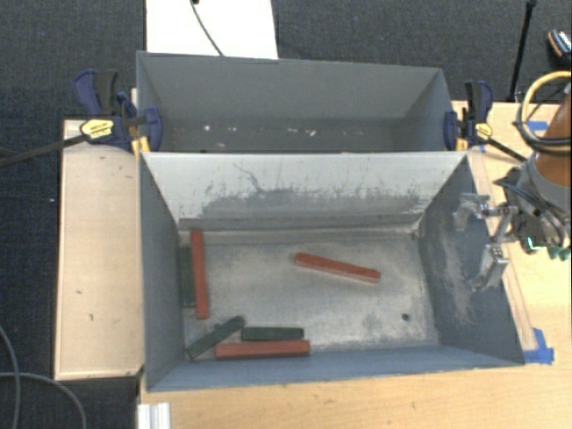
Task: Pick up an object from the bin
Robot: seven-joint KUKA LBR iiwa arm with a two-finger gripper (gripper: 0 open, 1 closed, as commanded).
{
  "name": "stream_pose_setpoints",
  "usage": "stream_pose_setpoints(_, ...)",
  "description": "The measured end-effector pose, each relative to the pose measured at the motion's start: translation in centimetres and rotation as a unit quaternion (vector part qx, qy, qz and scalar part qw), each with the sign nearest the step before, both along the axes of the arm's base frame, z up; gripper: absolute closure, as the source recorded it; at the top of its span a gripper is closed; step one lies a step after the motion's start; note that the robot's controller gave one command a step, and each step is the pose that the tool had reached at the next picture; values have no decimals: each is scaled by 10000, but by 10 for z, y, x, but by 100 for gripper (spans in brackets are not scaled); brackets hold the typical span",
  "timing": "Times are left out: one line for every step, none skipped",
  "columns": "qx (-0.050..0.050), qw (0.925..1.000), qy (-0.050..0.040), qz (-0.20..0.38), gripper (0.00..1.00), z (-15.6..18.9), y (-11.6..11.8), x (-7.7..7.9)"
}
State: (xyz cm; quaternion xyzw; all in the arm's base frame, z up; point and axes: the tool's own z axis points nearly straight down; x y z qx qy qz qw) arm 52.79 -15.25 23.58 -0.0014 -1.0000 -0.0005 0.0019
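Observation:
My gripper [483,239] hangs over the bin's right sloping wall, above the floor, with its fingers apart and nothing between them. The nearest loose thing is a red-brown stick [338,267] lying slightly aslant in the middle of the bin floor, well to the gripper's left.
Against the left wall lie a red stick [198,273] and a dark green stick [186,277] side by side. Along the front left lie two dark green sticks [214,337] [272,333] and another red stick [262,349]. The arm comes in over the bin's right rim.

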Motion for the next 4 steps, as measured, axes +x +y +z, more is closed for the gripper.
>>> stream_pose_setpoints(10, 9987, 3, -519, 0, -88, 35, 9)
stream_pose_setpoints(15, 9998, -2, 182, 0, -169, 100, 25)
stream_pose_setpoints(-4, 9998, -29, 185, 100, -165, 96, 26)
stream_pose_setpoints(-20, 9868, -62, 1617, 100, -47, 51, 18)
